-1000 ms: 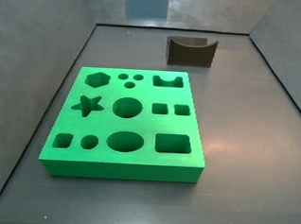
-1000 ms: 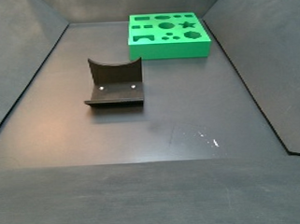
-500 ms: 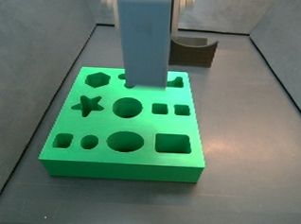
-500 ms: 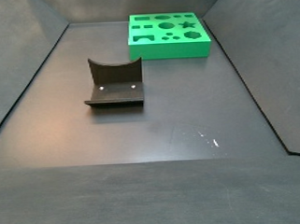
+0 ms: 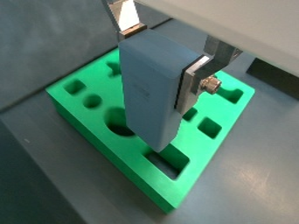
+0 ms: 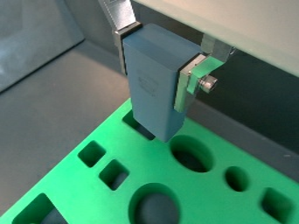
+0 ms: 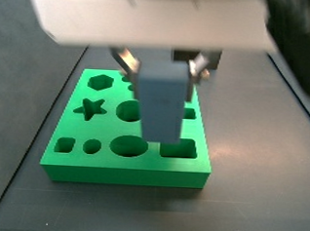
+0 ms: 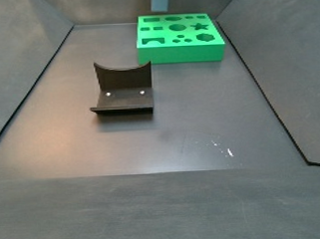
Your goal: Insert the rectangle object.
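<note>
- The gripper (image 5: pixel 160 52) is pinching the rectangle object (image 5: pixel 152 92) between its two silver fingers (image 5: pixel 197 80), holding it upright above the green board (image 5: pixel 87 122).
- In a side view, the rectangle object (image 7: pixel 159 108) is hanging over the board's near right part, its lower end sitting at or just above the rectangular hole (image 7: pixel 180 148); whether it is already entering the hole I cannot tell.
- In a wrist view, the block's bottom edge (image 6: pixel 158 131) is hovering close to the board's top face (image 6: pixel 82 188), beside a round hole (image 6: pixel 191 154).
- Judging progress: the pick-up is done and the block is being carried over its target, so the task looks well past halfway. What is left is squaring the block with the rectangular hole, lowering it in, and letting go.
- The fit is looking snug, so a slight tilt or offset could be catching the block on the hole's rim.
- The board (image 8: pixel 180 38) is lying near the far edge of the dark, smooth table (image 8: pixel 164 131), toward the far right corner in that side view; the arm does not show in this view.
- The fixture (image 8: pixel 122 89) is standing well apart from the board, nearer the table's middle and left edge.
- Low dark walls are enclosing the table, and nothing else is lying on it.
</note>
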You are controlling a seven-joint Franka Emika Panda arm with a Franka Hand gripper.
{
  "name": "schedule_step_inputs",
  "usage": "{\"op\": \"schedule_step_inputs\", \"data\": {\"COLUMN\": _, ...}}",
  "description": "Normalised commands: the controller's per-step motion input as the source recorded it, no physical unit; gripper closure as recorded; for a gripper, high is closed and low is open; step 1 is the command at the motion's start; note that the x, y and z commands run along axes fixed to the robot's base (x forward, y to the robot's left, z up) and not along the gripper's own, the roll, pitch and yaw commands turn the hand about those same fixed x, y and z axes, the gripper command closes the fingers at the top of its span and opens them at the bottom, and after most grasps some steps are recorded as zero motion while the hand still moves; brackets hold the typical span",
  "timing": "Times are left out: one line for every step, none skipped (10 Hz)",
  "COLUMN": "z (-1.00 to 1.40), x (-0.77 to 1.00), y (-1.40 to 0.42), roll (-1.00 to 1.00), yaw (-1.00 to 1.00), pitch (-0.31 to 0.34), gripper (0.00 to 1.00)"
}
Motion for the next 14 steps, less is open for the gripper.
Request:
{"op": "schedule_step_inputs", "data": {"z": -0.37, "x": 0.50, "y": 0.00, "roll": 0.00, "yaw": 0.06, "pitch": 0.010, "gripper": 1.00}}
{"op": "schedule_step_inputs", "data": {"z": -0.37, "x": 0.47, "y": 0.00, "roll": 0.00, "yaw": 0.04, "pitch": 0.000, "gripper": 1.00}}
{"op": "schedule_step_inputs", "data": {"z": -0.36, "x": 0.50, "y": 0.00, "roll": 0.00, "yaw": 0.01, "pitch": 0.000, "gripper": 1.00}}
{"op": "schedule_step_inputs", "data": {"z": -0.34, "x": 0.50, "y": 0.00, "roll": 0.00, "yaw": 0.00, "pitch": 0.000, "gripper": 1.00}}
{"op": "schedule_step_inputs", "data": {"z": -0.41, "x": 0.17, "y": 0.00, "roll": 0.00, "yaw": 0.02, "pitch": 0.000, "gripper": 1.00}}
{"op": "schedule_step_inputs", "data": {"z": -0.48, "x": -0.21, "y": -0.03, "roll": -0.03, "yaw": 0.00, "pitch": -0.121, "gripper": 1.00}}
{"op": "schedule_step_inputs", "data": {"z": -0.44, "x": -0.52, "y": 0.00, "roll": 0.00, "yaw": 0.09, "pitch": -0.149, "gripper": 1.00}}
{"op": "schedule_step_inputs", "data": {"z": -0.35, "x": -0.56, "y": 0.00, "roll": -0.01, "yaw": 0.07, "pitch": -0.136, "gripper": 1.00}}
{"op": "schedule_step_inputs", "data": {"z": -0.34, "x": -0.32, "y": 0.00, "roll": -0.03, "yaw": 0.05, "pitch": -0.117, "gripper": 1.00}}
{"op": "schedule_step_inputs", "data": {"z": -0.42, "x": 0.17, "y": 0.00, "roll": 0.00, "yaw": 0.02, "pitch": -0.031, "gripper": 1.00}}
{"op": "schedule_step_inputs", "data": {"z": -0.40, "x": 0.15, "y": 0.08, "roll": 0.00, "yaw": 0.00, "pitch": 0.000, "gripper": 1.00}}
{"op": "schedule_step_inputs", "data": {"z": -0.32, "x": -0.01, "y": 0.14, "roll": 0.00, "yaw": 0.00, "pitch": 0.000, "gripper": 1.00}}
{"op": "schedule_step_inputs", "data": {"z": -0.41, "x": -0.04, "y": 0.11, "roll": 0.00, "yaw": 0.03, "pitch": -0.036, "gripper": 1.00}}
{"op": "schedule_step_inputs", "data": {"z": -0.62, "x": 0.21, "y": 0.00, "roll": 0.00, "yaw": 0.05, "pitch": -0.033, "gripper": 1.00}}
